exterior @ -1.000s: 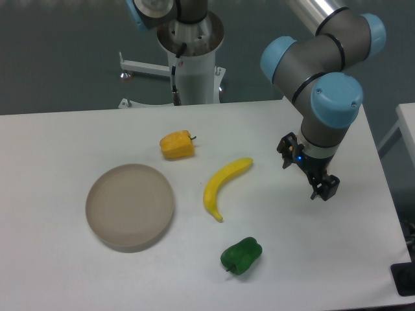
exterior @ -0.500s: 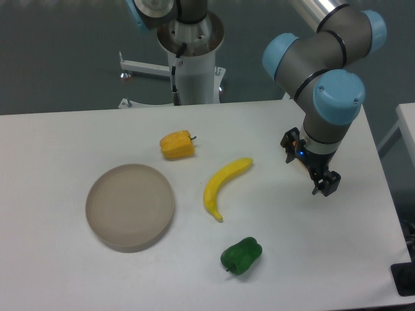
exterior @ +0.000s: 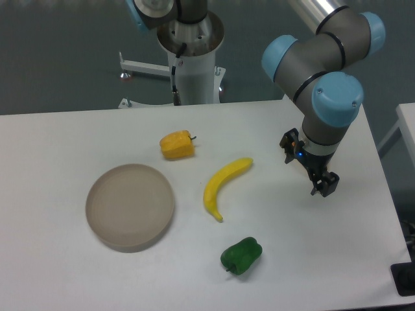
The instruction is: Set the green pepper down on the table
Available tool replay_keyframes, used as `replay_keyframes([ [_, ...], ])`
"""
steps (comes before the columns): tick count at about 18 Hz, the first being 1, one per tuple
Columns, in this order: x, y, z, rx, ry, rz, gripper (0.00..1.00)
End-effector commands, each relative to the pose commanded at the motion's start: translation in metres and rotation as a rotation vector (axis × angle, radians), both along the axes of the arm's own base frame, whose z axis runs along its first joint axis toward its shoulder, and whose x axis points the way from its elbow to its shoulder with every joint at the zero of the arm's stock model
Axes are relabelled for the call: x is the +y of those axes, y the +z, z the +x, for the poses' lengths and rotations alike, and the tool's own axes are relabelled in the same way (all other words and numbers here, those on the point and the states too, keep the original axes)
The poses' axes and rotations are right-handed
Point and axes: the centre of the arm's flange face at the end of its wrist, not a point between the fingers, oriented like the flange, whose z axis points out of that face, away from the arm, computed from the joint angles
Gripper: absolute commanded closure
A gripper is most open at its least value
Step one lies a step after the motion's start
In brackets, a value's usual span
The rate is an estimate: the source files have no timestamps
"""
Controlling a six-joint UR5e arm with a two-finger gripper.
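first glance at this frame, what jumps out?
The big grey-and-blue arm on the right, its claw hanging over the table and holding nothing. Then the produce: a banana mid-table, a yellow-orange pepper behind it, the green pepper lying on the tabletop near the front edge. A round beige plate sits empty on the left.

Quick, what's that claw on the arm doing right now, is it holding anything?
Gripper: holding nothing; it hangs above the table, apart from the green pepper. It is open.
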Motion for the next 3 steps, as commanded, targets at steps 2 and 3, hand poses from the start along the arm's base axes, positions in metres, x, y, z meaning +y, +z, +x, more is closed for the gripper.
replay_keyframes([
  [2, 0.0001, -0.0003, -0.0002, 0.002, -0.002, 0.002, 0.0],
  [3, 0.0001, -0.0003, -0.0002, 0.002, -0.002, 0.002, 0.0],
])
